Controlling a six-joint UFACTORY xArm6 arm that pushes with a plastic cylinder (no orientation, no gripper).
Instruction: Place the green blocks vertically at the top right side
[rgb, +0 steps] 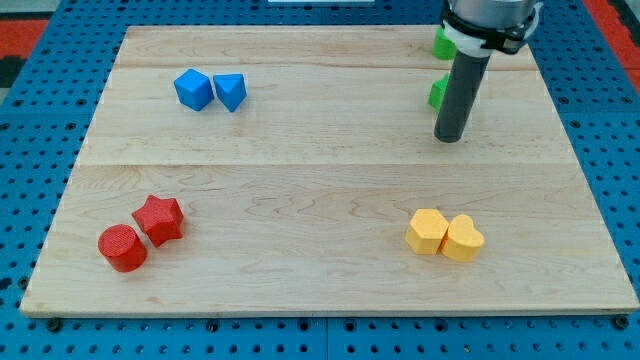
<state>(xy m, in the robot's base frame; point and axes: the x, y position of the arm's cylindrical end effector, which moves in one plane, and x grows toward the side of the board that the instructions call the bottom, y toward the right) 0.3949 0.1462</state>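
Two green blocks sit at the view's top right, one above the other. The upper green block and the lower green block are both partly hidden behind my rod, so their shapes cannot be fully made out. My tip rests on the wooden board, just below and slightly right of the lower green block.
A blue cube and a blue wedge-like block sit at the top left. A red cylinder and a red star sit at the bottom left. Two yellow blocks touch at the bottom right.
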